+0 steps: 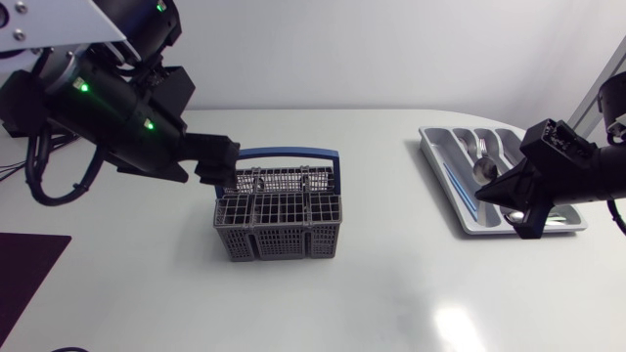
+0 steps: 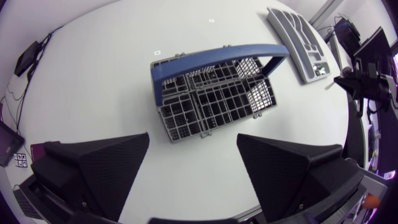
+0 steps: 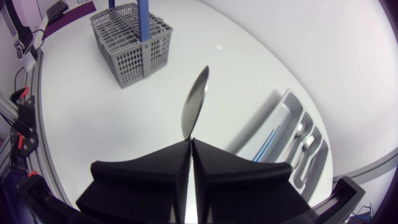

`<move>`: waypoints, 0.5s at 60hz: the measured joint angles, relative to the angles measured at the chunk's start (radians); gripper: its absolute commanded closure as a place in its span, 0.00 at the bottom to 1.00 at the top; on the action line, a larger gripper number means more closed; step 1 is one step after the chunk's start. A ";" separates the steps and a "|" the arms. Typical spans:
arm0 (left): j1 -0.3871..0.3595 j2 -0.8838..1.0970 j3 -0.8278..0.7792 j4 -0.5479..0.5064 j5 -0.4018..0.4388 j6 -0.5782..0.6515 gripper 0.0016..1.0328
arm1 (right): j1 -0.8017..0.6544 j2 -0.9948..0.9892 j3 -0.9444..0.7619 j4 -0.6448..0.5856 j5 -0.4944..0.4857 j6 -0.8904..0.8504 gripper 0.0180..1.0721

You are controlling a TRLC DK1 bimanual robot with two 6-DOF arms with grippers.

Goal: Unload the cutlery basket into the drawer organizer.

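One spoon [image 3: 194, 109] sits gripped by its handle in the closed right jaws, over the near end of the one drawer organizer [image 1: 442, 161] at far right. One cutlery basket [image 1: 279, 223] stands mid-surface, with the left jaws open above its far-left corner.

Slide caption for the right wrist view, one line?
Right gripper shut on a spoon, drawer organizer beside it, cutlery basket farther ahead.

We see bright, even overhead light. The white table [image 1: 372, 284] carries a soft glare patch toward its near right corner. The basket [image 1: 279, 227] casts only a faint shadow, and the spoon [image 3: 194, 106] gleams. Both wrist views bow the table's edges.
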 measured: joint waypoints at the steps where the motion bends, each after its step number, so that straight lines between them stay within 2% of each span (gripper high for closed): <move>1: -0.005 -0.003 -0.008 0.000 -0.002 0.005 0.04 | -0.011 0.006 0.000 0.003 0.003 -0.011 0.95; 14: -0.015 -0.040 -0.070 0.002 -0.013 0.056 0.04 | -0.154 0.135 0.016 0.108 0.080 -0.169 0.95; 30: 0.000 -0.067 -0.090 0.003 -0.017 0.094 0.04 | -0.204 0.220 0.006 0.401 0.268 -0.340 0.95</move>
